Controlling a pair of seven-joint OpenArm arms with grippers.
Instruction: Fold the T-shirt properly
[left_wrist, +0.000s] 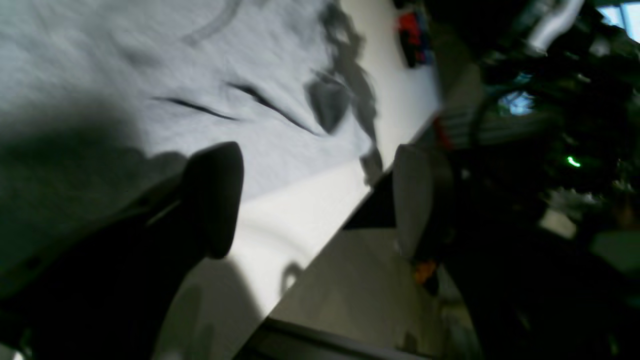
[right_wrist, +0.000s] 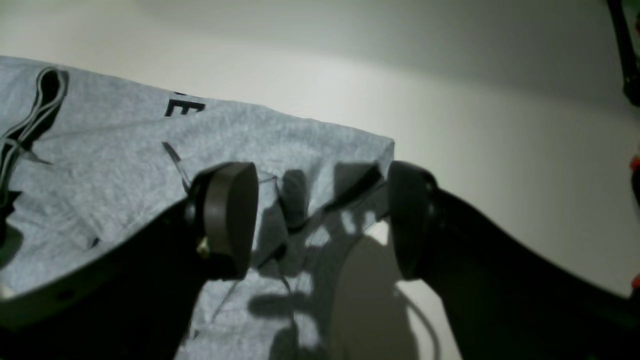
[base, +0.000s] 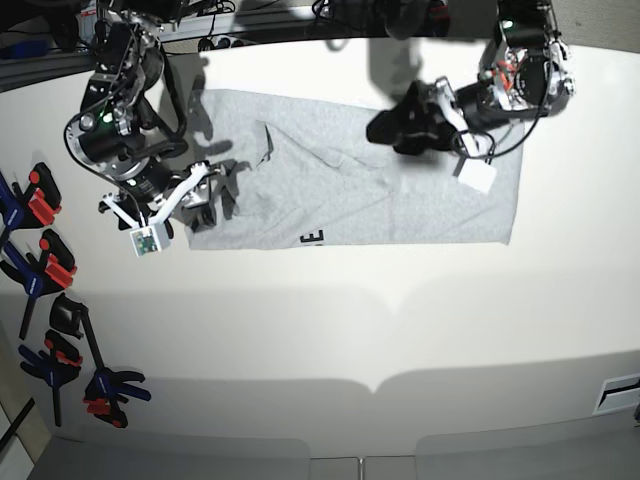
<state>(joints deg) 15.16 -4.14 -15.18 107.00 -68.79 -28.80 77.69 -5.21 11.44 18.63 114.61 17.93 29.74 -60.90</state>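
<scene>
The T-shirt lies folded in a long grey band across the far part of the white table. The right gripper hangs spread wide over its left end, the left gripper equally wide above its right part

Bright overhead light, hard shadows; left wrist view blurred, dim.

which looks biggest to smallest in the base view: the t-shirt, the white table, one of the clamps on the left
1. white table
2. T-shirt
3. clamp, far smaller than the shirt
</scene>
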